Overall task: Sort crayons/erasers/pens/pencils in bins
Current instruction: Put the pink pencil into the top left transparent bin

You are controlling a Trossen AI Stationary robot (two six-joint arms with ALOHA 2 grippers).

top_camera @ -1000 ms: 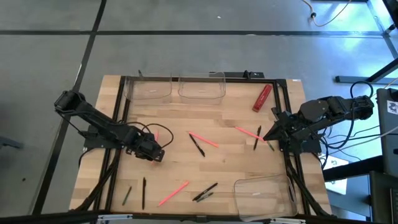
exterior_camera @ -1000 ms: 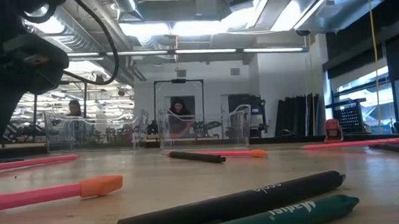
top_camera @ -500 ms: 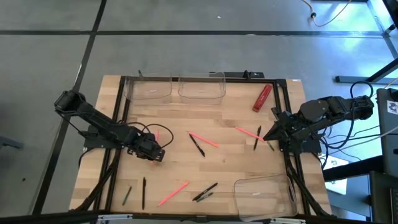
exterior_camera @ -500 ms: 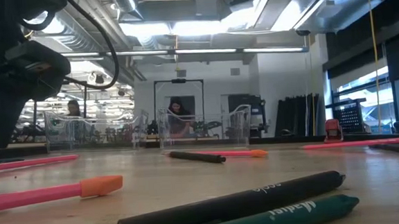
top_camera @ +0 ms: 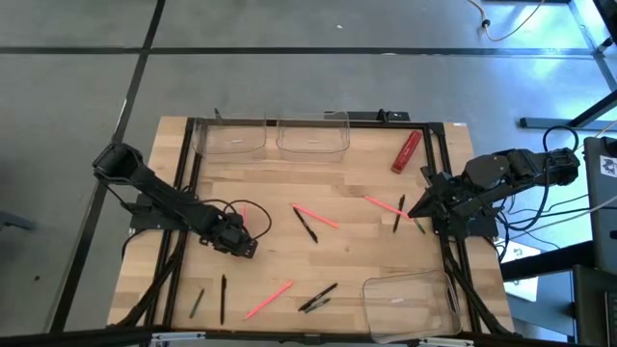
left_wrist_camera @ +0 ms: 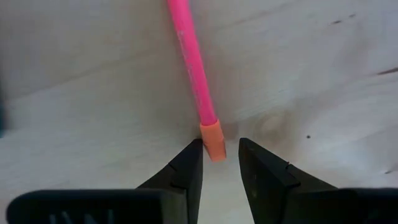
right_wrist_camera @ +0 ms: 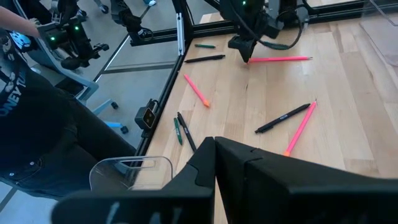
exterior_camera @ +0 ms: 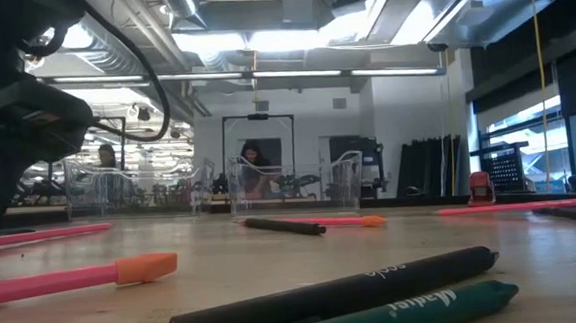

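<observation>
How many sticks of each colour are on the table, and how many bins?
Pink sticks: 4
Black or dark green sticks: 7
Thick red stick: 1
Clear bins: 3
Total: 15

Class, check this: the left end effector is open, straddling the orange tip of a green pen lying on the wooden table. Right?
Not quite. The left wrist view shows the open left end effector straddling the orange tip of a pink pencil, not a green pen, on the wooden table.

bare wood point(top_camera: 347, 246) mid-table, scattered pens point(top_camera: 306, 225)
</observation>
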